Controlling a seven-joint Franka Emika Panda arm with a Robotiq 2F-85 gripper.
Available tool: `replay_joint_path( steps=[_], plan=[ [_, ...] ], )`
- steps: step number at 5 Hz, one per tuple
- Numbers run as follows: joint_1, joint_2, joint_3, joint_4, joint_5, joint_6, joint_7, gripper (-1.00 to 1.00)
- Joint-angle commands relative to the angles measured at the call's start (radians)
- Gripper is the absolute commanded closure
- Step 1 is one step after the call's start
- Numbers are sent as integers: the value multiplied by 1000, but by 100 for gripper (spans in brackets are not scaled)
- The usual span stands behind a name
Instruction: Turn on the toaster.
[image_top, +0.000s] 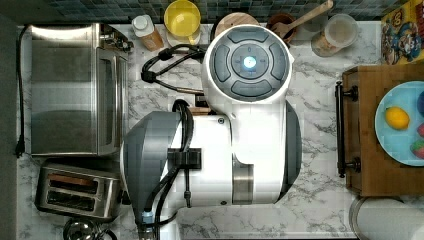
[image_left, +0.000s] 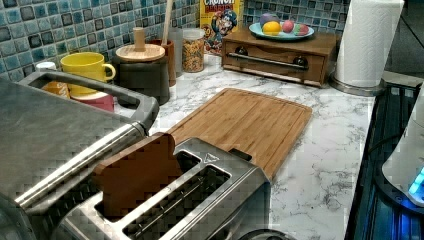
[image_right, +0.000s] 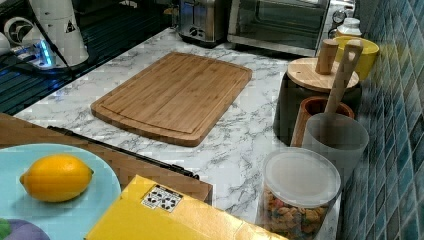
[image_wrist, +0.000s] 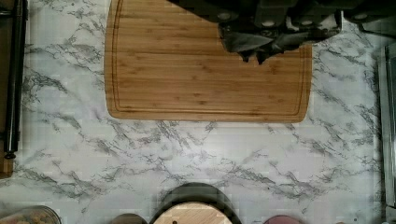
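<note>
The toaster (image_top: 77, 192) is a small brushed-steel box with two long slots, standing at the lower left of the top view, just below the large toaster oven (image_top: 75, 90). A brown slice of bread (image_left: 135, 175) stands up out of the toaster's (image_left: 220, 200) far slot in the left view. The toaster (image_right: 202, 20) also stands at the far end of the counter in the right view. My gripper (image_wrist: 256, 58) hangs shut and empty over the wooden cutting board (image_wrist: 187, 70), well apart from the toaster. My white arm (image_top: 240, 125) covers the middle of the counter.
Along the tiled wall stand a yellow mug (image_top: 182, 20), a dark canister with a wooden lid (image_left: 142, 70), a utensil pot (image_right: 320, 120) and a cereal jar (image_right: 300, 195). A wooden box with a blue plate (image_top: 395, 145) on top and a paper towel roll (image_left: 367, 40) stand beyond the board.
</note>
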Motion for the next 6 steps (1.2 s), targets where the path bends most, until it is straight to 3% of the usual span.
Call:
replay_joint_path(
  steps=[1, 2, 4, 6],
  plan=[
    [0, -4, 0, 3, 0, 0, 0, 100],
    [2, -4, -2, 3, 0, 0, 1, 100],
    [52, -116, 39, -272, -8, 95, -2, 100],
    [99, -169, 79, -411, 14, 109, -18, 100]
  ],
)
